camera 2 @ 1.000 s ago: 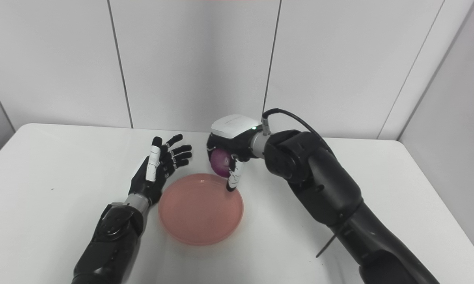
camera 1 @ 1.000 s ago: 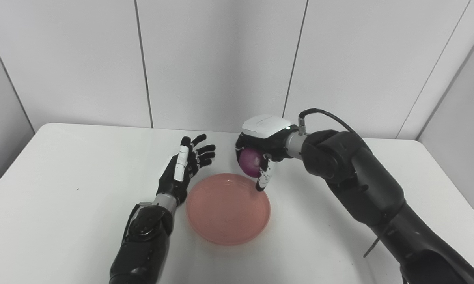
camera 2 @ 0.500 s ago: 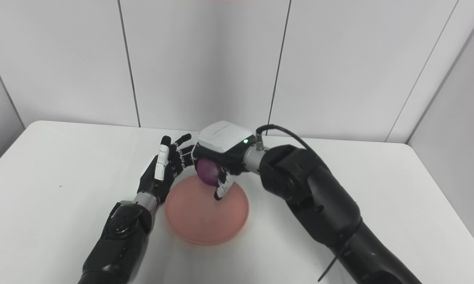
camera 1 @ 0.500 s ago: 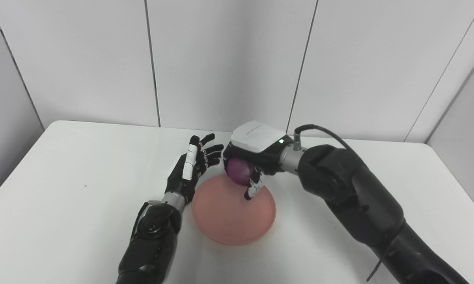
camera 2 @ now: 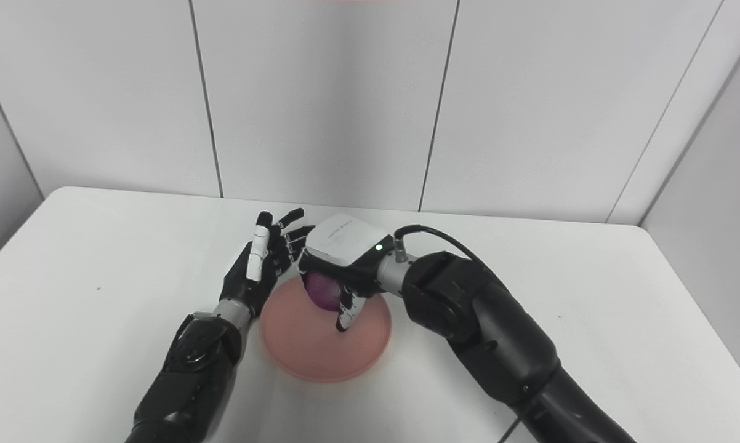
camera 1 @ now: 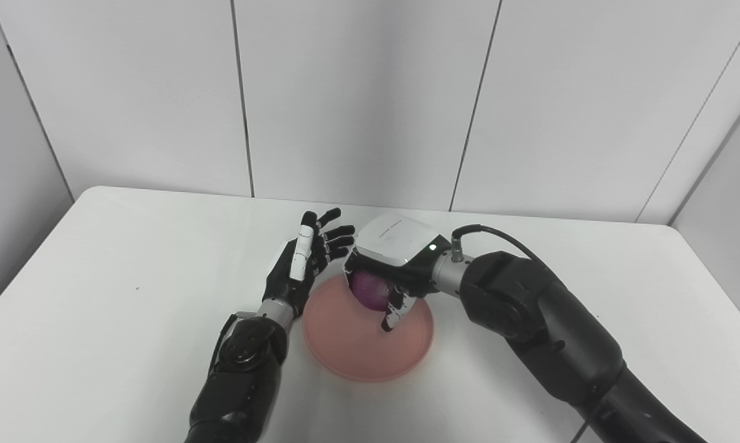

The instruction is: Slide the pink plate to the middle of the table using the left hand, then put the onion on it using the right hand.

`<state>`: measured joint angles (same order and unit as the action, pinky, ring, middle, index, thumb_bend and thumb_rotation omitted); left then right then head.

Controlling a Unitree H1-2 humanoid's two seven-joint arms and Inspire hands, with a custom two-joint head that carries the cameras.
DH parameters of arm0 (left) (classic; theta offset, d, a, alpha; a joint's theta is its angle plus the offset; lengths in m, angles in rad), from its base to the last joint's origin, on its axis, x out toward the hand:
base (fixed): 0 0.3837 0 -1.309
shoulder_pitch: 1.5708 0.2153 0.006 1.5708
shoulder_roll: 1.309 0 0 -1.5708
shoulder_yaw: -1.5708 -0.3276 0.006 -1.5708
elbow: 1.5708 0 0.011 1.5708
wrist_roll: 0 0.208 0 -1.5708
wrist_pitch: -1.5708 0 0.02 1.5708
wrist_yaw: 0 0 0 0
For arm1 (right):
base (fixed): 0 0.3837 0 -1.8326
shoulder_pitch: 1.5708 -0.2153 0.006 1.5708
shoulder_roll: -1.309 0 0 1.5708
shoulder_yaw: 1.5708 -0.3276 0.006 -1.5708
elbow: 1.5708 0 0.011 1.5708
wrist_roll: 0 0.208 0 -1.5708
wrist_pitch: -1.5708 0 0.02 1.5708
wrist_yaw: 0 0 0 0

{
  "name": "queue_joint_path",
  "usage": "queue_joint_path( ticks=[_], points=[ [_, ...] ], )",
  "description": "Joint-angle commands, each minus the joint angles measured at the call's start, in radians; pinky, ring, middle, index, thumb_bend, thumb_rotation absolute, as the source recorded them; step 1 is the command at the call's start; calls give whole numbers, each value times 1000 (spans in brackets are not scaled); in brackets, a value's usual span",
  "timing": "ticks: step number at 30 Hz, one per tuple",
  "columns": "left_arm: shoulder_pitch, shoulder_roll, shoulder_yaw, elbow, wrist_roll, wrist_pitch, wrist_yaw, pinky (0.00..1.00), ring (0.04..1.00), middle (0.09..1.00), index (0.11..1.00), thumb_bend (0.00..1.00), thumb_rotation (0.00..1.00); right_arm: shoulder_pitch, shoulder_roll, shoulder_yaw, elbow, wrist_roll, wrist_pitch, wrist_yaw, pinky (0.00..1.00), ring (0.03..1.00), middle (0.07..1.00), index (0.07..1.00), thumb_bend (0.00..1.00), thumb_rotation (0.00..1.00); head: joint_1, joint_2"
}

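The pink plate (camera 1: 357, 354) lies on the white table near its middle. My right hand (camera 1: 390, 263) is shut on a purple onion (camera 1: 367, 290) and holds it low over the plate's far part, one fingertip reaching down to the plate. Whether the onion touches the plate I cannot tell. My left hand (camera 1: 305, 264) is open, fingers spread and pointing up, just left of the plate's far rim and close beside the right hand. The same shows in the right eye view, with the onion (camera 2: 321, 291) over the plate (camera 2: 321, 351).
The white table (camera 1: 99, 295) stretches wide on both sides of the plate. Grey wall panels stand behind its far edge. A black cable loops from the right wrist (camera 1: 487, 231).
My right hand has carried the onion leftward and down, from beside the plate's far right rim to low over the plate. The left hand has stayed open. The camera has shifted a little.
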<state>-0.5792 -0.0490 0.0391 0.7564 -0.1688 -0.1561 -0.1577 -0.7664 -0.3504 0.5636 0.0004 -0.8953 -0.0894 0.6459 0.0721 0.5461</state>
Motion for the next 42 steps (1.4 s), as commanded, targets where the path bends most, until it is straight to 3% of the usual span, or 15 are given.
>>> queue_joint_path(
  ticks=[1,12,15,18,19,20,23,31,35,42],
  points=[
    [76,-16,-5,69,8,88,11,803,780,763,847,822,1000,-44,-1,-17,-5,-4,-33,-37,427,519,510,477,529,5,1,0],
    [74,-17,-7,72,9,85,11,809,780,762,848,823,1000,-36,-1,-11,29,-14,-45,-41,451,527,511,477,529,5,1,2],
    [74,-16,-8,73,11,81,13,805,776,759,846,825,1000,-33,4,-10,36,-15,-38,-39,469,557,632,491,524,126,1,2],
    [71,-15,-9,78,13,79,14,804,774,757,846,829,1000,-31,6,-15,33,-9,-34,-36,477,568,658,494,524,143,0,3],
    [69,-15,-9,80,13,78,13,804,773,756,846,828,1000,-29,6,-19,32,-4,-33,-37,492,584,674,588,684,212,-1,3],
    [68,-15,-9,83,13,77,12,805,772,757,847,826,1000,-27,7,-23,31,3,-32,-37,502,596,686,645,774,262,0,3],
    [66,-17,-8,85,11,79,11,817,782,771,851,824,1000,-23,10,-30,32,18,-29,-41,500,600,704,722,885,342,2,3],
    [64,-17,-9,87,12,75,12,810,768,757,845,836,1000,-7,20,-24,66,15,-33,-66,495,598,705,725,900,325,6,5],
    [65,-14,-7,88,11,76,11,799,768,761,849,841,1000,-2,22,-25,82,20,-45,-76,445,560,657,718,894,313,6,5],
    [61,-16,-3,101,7,69,10,792,766,754,847,837,1000,-11,17,-25,75,13,-48,-77,497,610,722,723,889,317,3,0]
  ],
)
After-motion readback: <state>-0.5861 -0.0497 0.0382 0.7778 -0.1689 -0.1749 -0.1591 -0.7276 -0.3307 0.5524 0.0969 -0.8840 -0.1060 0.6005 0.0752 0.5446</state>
